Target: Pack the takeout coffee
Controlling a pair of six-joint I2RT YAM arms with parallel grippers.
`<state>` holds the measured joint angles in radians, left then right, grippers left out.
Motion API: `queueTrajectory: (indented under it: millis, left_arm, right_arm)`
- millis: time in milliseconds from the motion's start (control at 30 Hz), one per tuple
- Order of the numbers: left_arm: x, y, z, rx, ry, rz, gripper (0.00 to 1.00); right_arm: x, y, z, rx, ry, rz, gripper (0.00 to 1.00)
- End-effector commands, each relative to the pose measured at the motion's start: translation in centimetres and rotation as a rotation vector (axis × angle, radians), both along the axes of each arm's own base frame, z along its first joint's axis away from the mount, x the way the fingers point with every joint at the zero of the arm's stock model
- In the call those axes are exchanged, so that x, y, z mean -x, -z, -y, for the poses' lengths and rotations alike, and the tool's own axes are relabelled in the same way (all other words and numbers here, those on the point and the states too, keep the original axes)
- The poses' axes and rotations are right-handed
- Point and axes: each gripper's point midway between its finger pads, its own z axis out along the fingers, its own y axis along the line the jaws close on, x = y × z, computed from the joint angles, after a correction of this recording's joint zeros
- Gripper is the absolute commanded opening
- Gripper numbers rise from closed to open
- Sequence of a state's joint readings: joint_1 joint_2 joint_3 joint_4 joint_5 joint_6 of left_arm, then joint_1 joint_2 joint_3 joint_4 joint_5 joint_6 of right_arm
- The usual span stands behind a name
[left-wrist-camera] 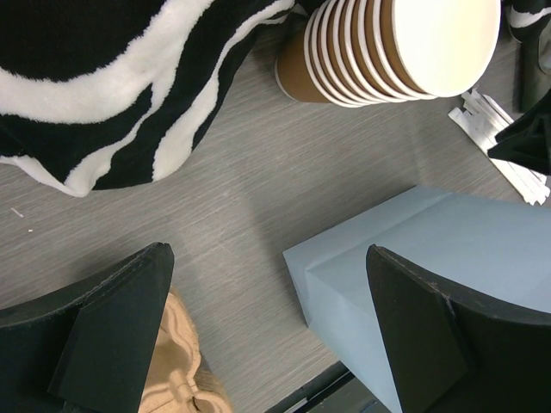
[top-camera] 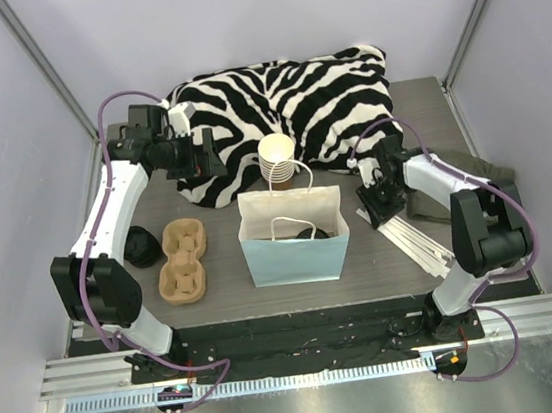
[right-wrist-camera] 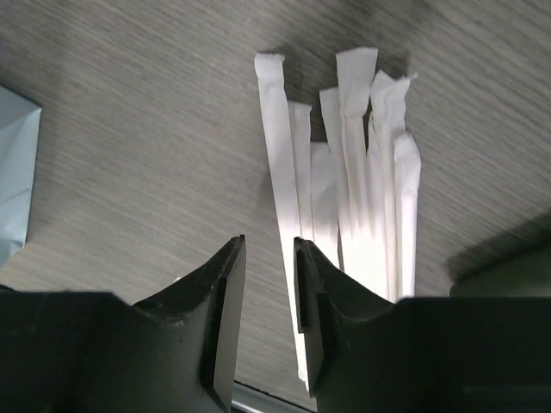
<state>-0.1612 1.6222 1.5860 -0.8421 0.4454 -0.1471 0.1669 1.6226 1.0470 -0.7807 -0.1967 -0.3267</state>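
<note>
One takeout coffee [top-camera: 308,233] is seemingly seen inside the bag [top-camera: 298,261]. Left of the bag, the left gripper [left-wrist-camera: 267,284] is spread wide; right of it, the right gripper [right-wrist-camera: 269,258] is narrowed over one straw pile [right-wrist-camera: 344,172], grasp unclear.

Takeout coffee [top-camera: 307,233], seen from above only as a round black plastic lid, sits upright inside the light-blue paper bag [top-camera: 298,261] at mid-table; the cup body is hidden.

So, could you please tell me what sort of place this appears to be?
Most likely a robot test cell staged as a takeout coffee counter: plain walls enclose the table, and on it sit a stack of paper cups, wrapped straws and a blue paper bag.
</note>
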Motion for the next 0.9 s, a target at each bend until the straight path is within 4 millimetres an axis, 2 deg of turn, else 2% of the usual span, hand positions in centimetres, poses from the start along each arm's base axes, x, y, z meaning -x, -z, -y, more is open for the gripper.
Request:
queueTrajectory:
  millis: [0,200,400,700,867]
  left_arm:
    - [-0.2,-1.7,-0.3,0.006,-0.014,0.065,1.00]
    - [-0.3,-1.5,-0.6,-0.009,-0.015,0.064,1.00]
    - [-0.3,-1.4,-0.9,-0.016,-0.011,0.062,1.00]
    - [-0.6,-0.9,-0.9,-0.020,-0.009,0.053,1.00]
    - [-0.8,-0.8,-0.9,-0.020,-0.010,0.051,1.00]
  right_arm:
    - [-2.0,0.3,-0.9,-0.016,-0.002,0.042,0.36]
    - [-2.5,1.7,-1.6,-0.017,-0.016,0.019,0.35]
    - [-2.6,1.9,-2.7,-0.021,-0.034,0.026,0.31]
    - [-3.7,1.7,-3.1,-0.015,-0.020,0.043,0.17]
    - [-3.9,2.4,-2.8,0.028,-0.010,0.053,0.19]
